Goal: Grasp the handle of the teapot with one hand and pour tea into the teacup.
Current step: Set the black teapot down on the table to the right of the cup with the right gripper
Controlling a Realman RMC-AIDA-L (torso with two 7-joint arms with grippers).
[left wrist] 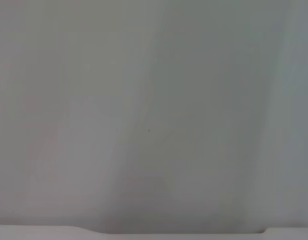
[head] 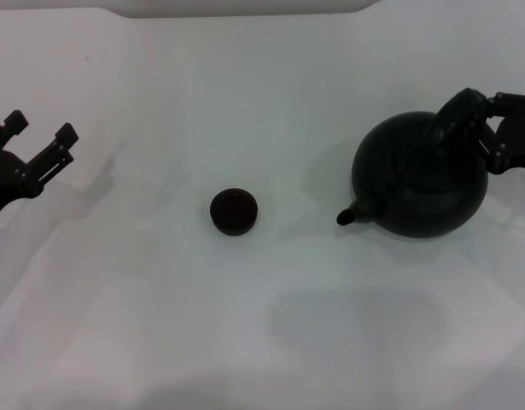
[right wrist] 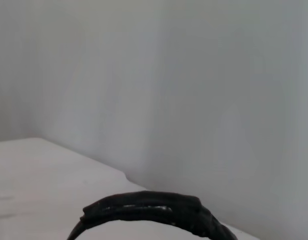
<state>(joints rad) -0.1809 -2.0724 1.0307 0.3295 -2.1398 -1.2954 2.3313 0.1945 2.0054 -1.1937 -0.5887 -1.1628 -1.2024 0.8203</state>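
The teapot (head: 420, 184), round and matte black, is held just above the right of the white table with its spout (head: 347, 216) pointing left toward the teacup. Its arched black handle (head: 450, 115) rises over its top and also shows in the right wrist view (right wrist: 154, 210). My right gripper (head: 474, 115) comes in from the right edge and is shut on the upper part of the handle. The teacup (head: 234, 211), tiny and dark, stands at the table's middle, left of the spout. My left gripper (head: 40, 132) is open and empty at the far left edge.
The white table (head: 262, 325) runs across the whole view, with a raised white rim (head: 245, 7) at the back. The left wrist view shows only a bare white surface (left wrist: 154, 120).
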